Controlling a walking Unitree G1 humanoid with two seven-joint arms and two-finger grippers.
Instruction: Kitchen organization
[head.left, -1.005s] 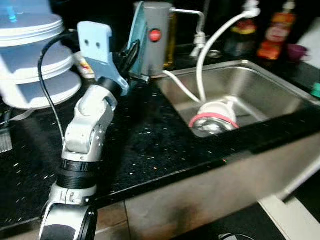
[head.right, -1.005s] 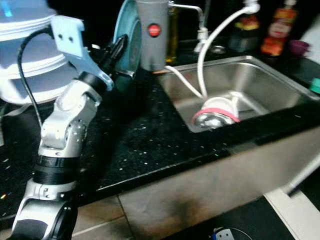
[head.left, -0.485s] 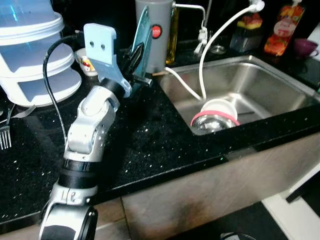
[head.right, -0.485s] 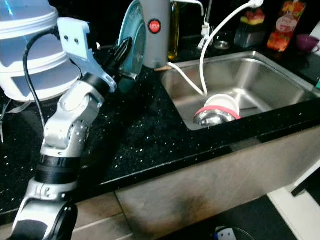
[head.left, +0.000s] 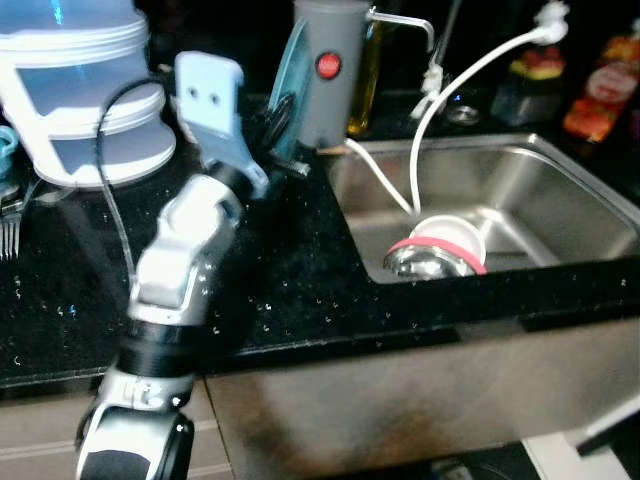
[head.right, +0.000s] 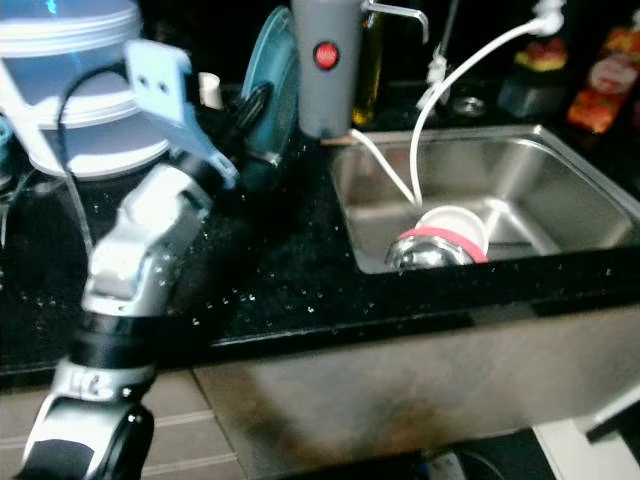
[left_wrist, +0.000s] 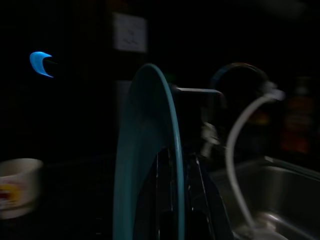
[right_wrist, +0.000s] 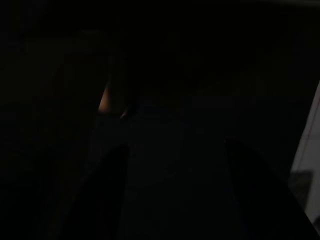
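Teal plate (head.left: 291, 90), round, thin-rimmed, is held on edge above the black counter (head.left: 300, 290), upper centre of the frame, just left of a grey jug (head.left: 330, 70) with a red button

Left gripper (head.right: 255, 110) clenched on the plate's lower rim, black fingers (left_wrist: 162, 200) either side of the edge, seen best from the left wrist

Left wrist view gives the plate edge-on, rim curving up, plus a small cream cup (left_wrist: 17, 187) at lower left of that frame and the white hose (left_wrist: 240, 145) at right

Head views add the wider layout: white stacked containers (head.left: 85, 95) upper left, a fork (head.left: 10, 235) at the left edge

Steel sink (head.left: 500, 200) at right holds a white bowl with a pink rim (head.left: 440, 250); hose drops into it

Right gripper (right_wrist: 172, 200): wrist view very dark, two fingers apart, nothing between them
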